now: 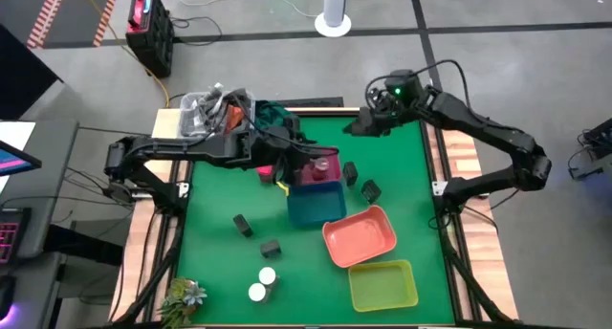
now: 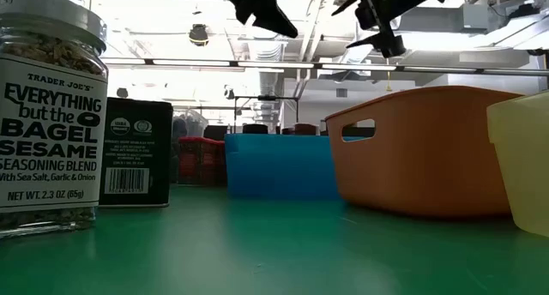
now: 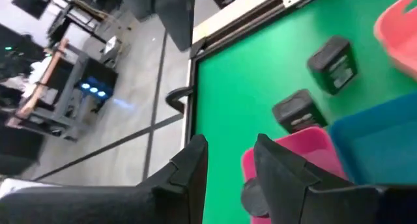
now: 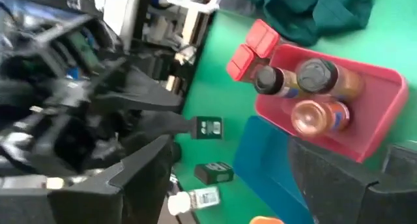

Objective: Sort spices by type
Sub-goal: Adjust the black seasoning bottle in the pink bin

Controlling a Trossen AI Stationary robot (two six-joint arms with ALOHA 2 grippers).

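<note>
**High view: left arm sits over the pink tray**

You've got the left gripper right above the pink tray, w/ dark-capped jars inside. Its jaws look part open, nothing between them. Pink blocks lie just left of it. Right gripper is moving near the far edge, open, empty.

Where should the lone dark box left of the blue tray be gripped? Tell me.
Probably from straight above, with the end effector fingers across the long faces of the dark box. It sits clear of the others, narrow and turned diagonally, so rotate to match.
</note>
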